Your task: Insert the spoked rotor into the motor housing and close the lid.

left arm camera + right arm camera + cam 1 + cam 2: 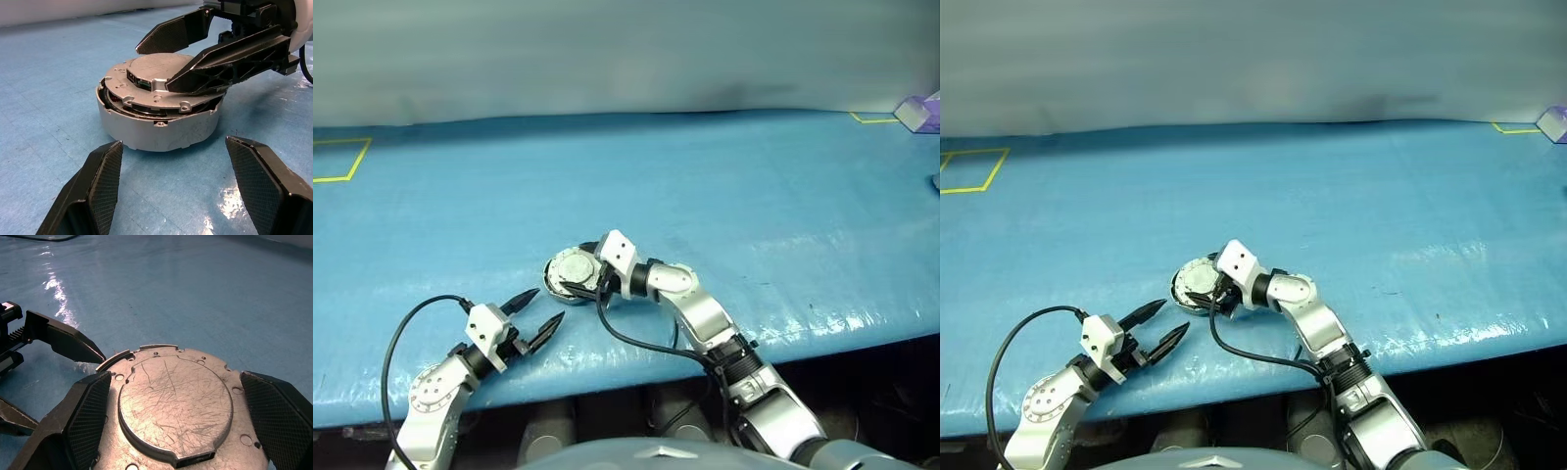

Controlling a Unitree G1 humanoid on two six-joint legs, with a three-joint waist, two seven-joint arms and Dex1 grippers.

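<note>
1 lid [161,81] on 1 motor housing [161,129]; 2 tools—left [536,313], right [579,282]—both agape, empty.

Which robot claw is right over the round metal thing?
The right gripper, reaching in from the side: its open fingers straddle the lid on the motor housing. The left gripper waits apart on the blue table.

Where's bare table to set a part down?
Free: the blue table beyond and right of the motor housing, back to the yellow tape corner. Crowded: front edge, where the lid, right gripper and left gripper bunch together.
</note>
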